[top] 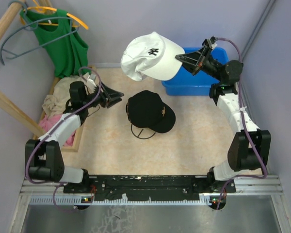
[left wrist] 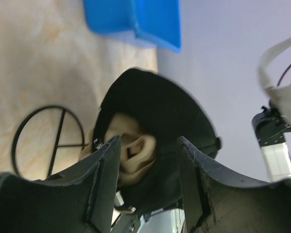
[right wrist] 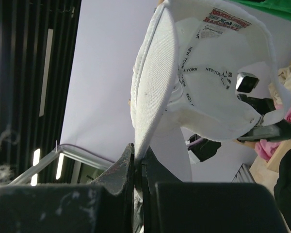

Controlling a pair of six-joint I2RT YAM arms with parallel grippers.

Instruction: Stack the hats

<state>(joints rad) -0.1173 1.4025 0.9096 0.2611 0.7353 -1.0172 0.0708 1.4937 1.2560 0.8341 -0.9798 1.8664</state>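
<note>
My right gripper is shut on the brim of the white cap and holds it high above the back of the table. In the right wrist view the brim is pinched between the shut jaws, and the white cap's inside faces the camera. The black cap lies mid-table on a dark wire-frame sphere. My left gripper is open and empty just left of it. In the left wrist view the gripper points at the black cap, and tan cap fabric shows inside the cap.
A blue bin stands at the back right, under the right wrist. A wooden tray at the left holds beige and pink cloth. A green top hangs on a hanger at the back left.
</note>
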